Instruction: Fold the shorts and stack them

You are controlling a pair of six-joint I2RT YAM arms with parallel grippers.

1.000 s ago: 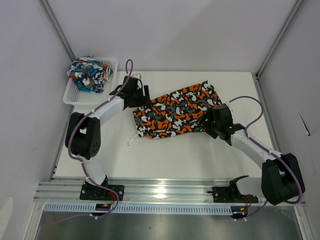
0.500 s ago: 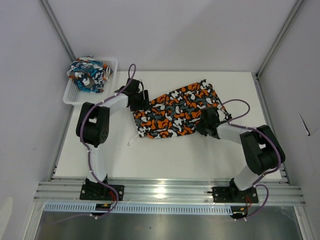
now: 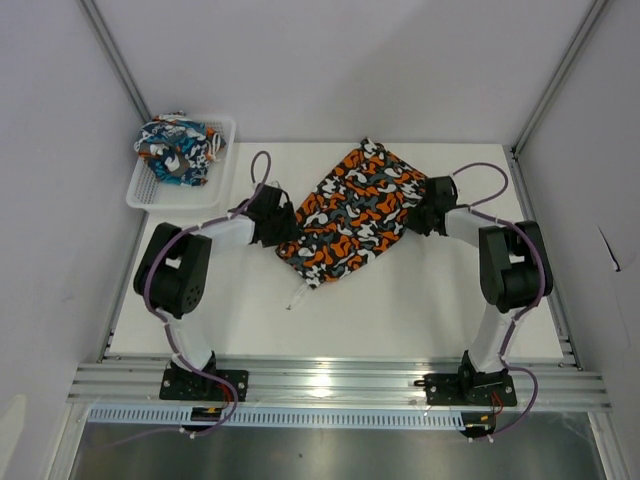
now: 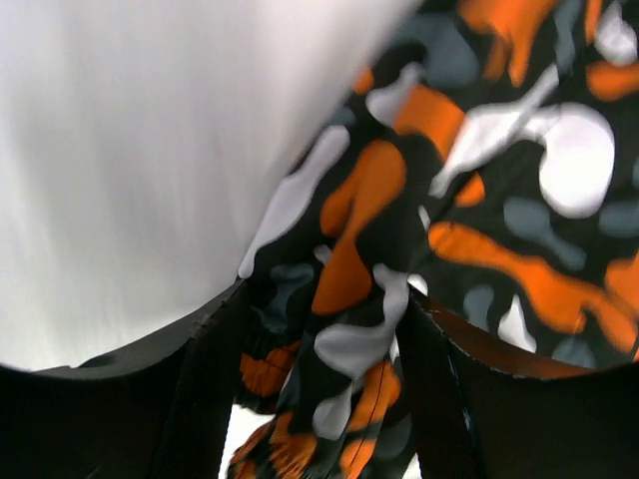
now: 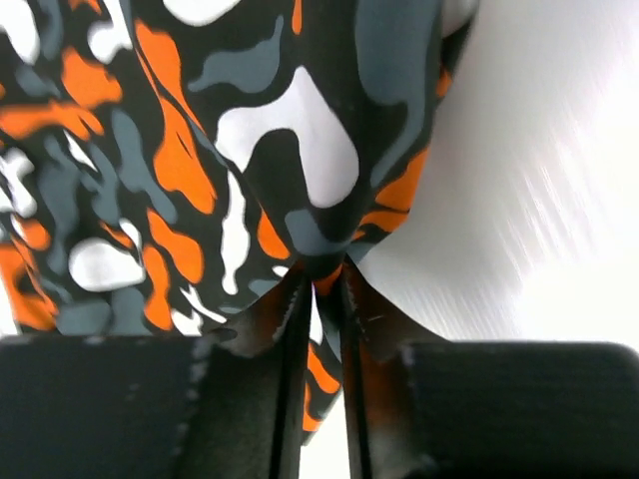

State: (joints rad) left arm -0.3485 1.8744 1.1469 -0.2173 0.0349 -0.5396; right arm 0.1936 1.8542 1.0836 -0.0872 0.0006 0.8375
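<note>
Camouflage shorts [image 3: 350,215] lie slanted mid-counter [image 3: 400,310], running seven to one o'clock. Right fingers [image 5: 364,319] are pinched tight on the three o'clock hem. Left fingers [image 4: 205,389] straddle a bunch at nine o'clock, grip impossible to call. The danger: that side slips free on a lift and the fold skews. Both arms crouch low, elbows folded back, wrists turned inward. Cartoon-print shorts [image 3: 178,148] wait in the basket [image 3: 140,190] at ten o'clock

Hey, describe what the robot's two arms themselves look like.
Both the left arm and right arm have white links between bulky black joint housings, ending in black jaws. A looping purple cable runs along each, and both stand on black base plates.
</note>
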